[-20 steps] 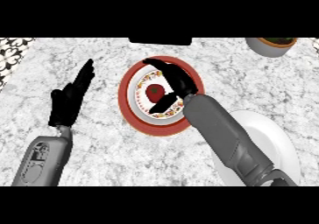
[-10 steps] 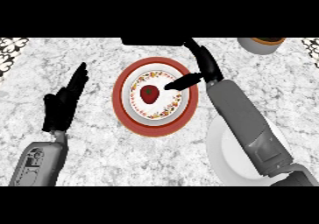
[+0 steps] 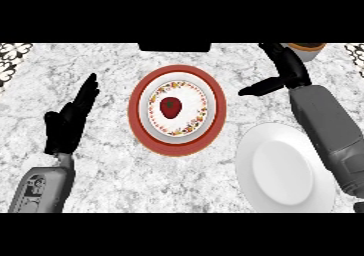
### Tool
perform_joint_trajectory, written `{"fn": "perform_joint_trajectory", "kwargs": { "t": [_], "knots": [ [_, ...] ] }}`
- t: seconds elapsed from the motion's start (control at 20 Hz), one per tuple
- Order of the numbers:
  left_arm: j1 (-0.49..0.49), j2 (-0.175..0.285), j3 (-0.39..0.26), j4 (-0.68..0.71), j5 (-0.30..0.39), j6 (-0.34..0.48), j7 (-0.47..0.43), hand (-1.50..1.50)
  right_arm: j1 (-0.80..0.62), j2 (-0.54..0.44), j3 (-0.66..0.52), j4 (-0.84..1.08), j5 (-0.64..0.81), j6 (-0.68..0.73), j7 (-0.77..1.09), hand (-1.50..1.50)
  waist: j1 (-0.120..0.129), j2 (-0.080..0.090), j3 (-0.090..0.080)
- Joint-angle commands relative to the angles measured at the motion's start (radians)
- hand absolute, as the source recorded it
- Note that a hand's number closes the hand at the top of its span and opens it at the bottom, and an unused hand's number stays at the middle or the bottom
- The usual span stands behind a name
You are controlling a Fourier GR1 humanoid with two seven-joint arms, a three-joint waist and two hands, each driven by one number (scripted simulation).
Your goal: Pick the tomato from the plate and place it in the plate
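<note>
We see the tomato (image 3: 169,107) lying on the red-rimmed plate (image 3: 177,148) at frame centre while our right hand (image 3: 284,75), fingers released and holding nothing, hangs at upper right, which fits either approaching to grasp or having just set it down.

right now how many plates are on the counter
At least 3. A red-rimmed plate sits at the centre with the tomato on it. A plain white plate lies to its lower right, partly under the right forearm. A smaller floral-patterned plate is stacked on the red-rimmed one, under the tomato.
</note>
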Motion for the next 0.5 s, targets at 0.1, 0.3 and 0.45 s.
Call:
{"fn": "perform_joint_trajectory", "kwargs": {
  "t": [0.1,0.3,0.45],
  "knots": [
    [-0.027,0.016,0.018,-0.012,0.012,-0.016,0.027,0.00,-0.020,-0.120,-0.028,0.114,0.027,0.112,-0.106,-1.50,0.009,0.004,0.000],
    [-0.036,-0.016,-0.012,0.046,-0.021,0.001,-0.026,0.00,-0.023,-0.137,-0.059,0.176,0.018,0.139,-0.173,-1.50,0.021,0.013,0.001],
    [-0.021,-0.019,-0.009,-0.007,-0.009,0.000,0.025,0.00,-0.017,-0.117,-0.057,0.193,0.037,0.118,-0.188,-1.50,0.017,0.006,0.001]
  ]
}}
